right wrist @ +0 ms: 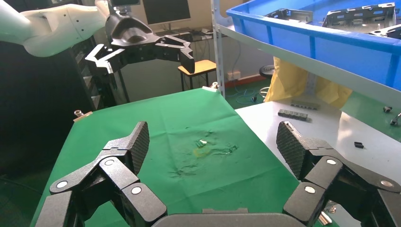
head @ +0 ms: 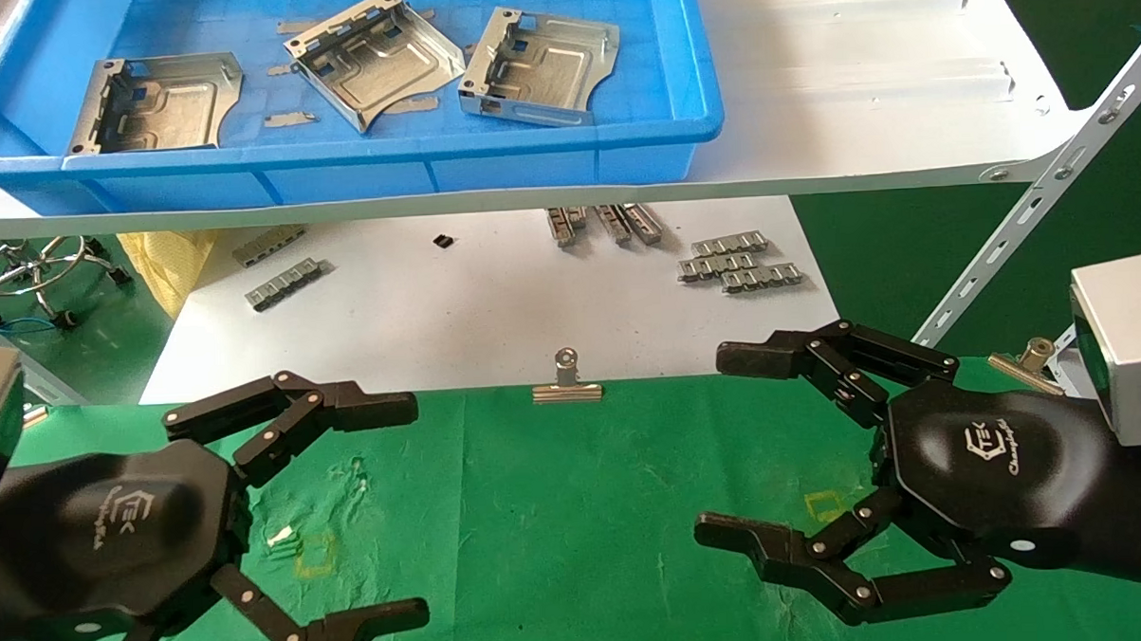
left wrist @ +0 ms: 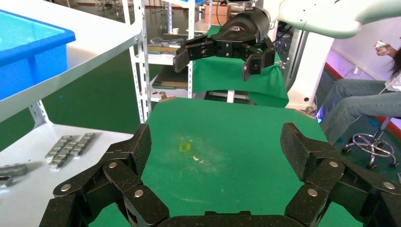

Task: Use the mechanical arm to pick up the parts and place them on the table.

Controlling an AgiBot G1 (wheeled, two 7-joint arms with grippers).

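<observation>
From the head view we see three parts lying in a blue bin (head: pixel 622 157) on the far white shelf board (head: pixel 857 92): the left part (head: pixel 160 102), the middle part (head: pixel 376 57) and the right part (head: pixel 538 65), all apart from one another. Below the shelf, small grey ridged strips (head: pixel 739 260) lie on a white sheet (head: pixel 456 305). The near table (head: pixel 577 510), under its green cloth, carries a metal clip (head: pixel 566 382) at its far edge. Our left gripper (head: pixel 416 506) hovers over the near left of the table, its fingers spread wide and holding nothing. Our right gripper (head: pixel 712 444) hovers over the near right, likewise spread wide and empty.

From the left wrist view we look between the spread fingers (left wrist: pixel 127 156) of the left gripper (left wrist: pixel 215 146) down onto the green table (left wrist: pixel 236 123), where a small yellow square mark (left wrist: pixel 184 147) shows. The right gripper (left wrist: pixel 215 59) hangs farther off, fingers apart.

From the right wrist view we see the right gripper (right wrist: pixel 213 142) with its fingers (right wrist: pixel 132 146) spread above the wrinkled cloth of the table (right wrist: pixel 156 118). The left gripper (right wrist: pixel 142 54) hangs beyond, also apart. The blue bin (right wrist: pixel 321 42) sits on the shelf, with the parts (right wrist: pixel 359 14) inside.
</observation>
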